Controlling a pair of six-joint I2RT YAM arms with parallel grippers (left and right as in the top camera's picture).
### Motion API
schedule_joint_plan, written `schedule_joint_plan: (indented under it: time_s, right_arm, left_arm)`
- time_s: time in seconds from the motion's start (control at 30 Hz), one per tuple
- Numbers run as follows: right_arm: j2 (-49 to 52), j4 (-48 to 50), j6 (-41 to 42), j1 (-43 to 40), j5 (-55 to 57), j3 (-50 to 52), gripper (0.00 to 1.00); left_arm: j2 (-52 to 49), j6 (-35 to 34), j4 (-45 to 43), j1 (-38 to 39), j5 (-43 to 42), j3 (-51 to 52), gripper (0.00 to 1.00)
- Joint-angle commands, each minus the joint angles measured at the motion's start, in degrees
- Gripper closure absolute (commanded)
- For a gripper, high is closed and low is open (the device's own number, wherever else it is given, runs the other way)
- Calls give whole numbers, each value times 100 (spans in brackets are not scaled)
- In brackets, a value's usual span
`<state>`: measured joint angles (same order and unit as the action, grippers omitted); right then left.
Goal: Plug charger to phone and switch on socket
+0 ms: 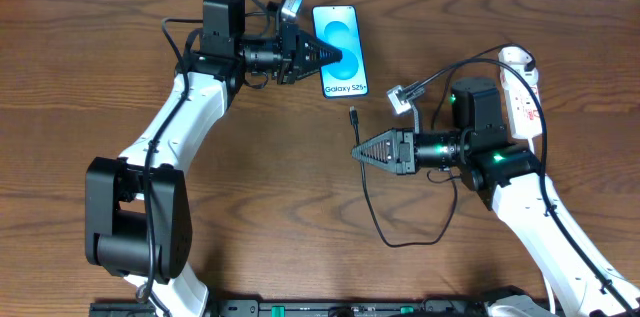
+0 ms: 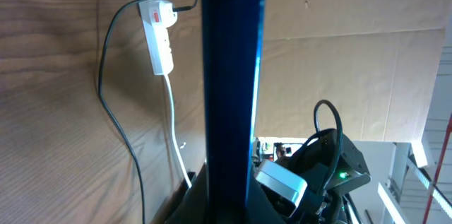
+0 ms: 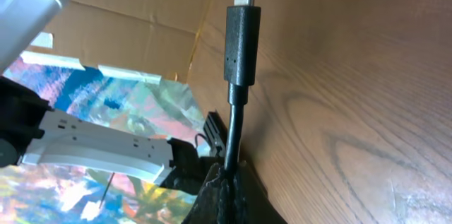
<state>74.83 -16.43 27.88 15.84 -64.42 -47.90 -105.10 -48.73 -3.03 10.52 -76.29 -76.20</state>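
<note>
Left pincer (image 1: 345, 55): closed on the phone (image 1: 338, 25), gripped at the middle of a long side, screen up. In the left wrist view the phone is seen edge-on between the fingers.

Right pincer (image 1: 356, 153): clamped on the charger (image 1: 371, 207) just behind its plug (image 3: 241, 40). The plug is left sticking out past the fingertips, aimed toward the phone's bottom end. A gap is seen between the two, no contact.

The rest of the cable is looped on the table (image 1: 100, 77) behind the right pincer.

Socket (image 1: 522, 92): laid well behind the right pincer, beside that arm. It is far ahead of the left pincer. A black cable is seen meeting its side near a red switch mark.
</note>
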Motion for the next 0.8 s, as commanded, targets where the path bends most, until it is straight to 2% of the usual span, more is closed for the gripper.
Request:
schedule_joint_plan:
  time_s: [0.0,0.3,0.6,0.77]
  right_arm:
    - [-22,39,254,39,-17,2,99]
    - [-20,210,302,39,-20,2,99]
    - [-20,551,859,39,94,2,99]
    - [-20,553,876,39,94,2,99]
  left_arm:
    - [116,-83,-57,-31,-101,-72,93]
    - [116,-262,-125,-31,-101,-72,93]
    - [116,-387,-129,15,-15,-72,92]
    - [116,-566,-479,127,155,-72,93]
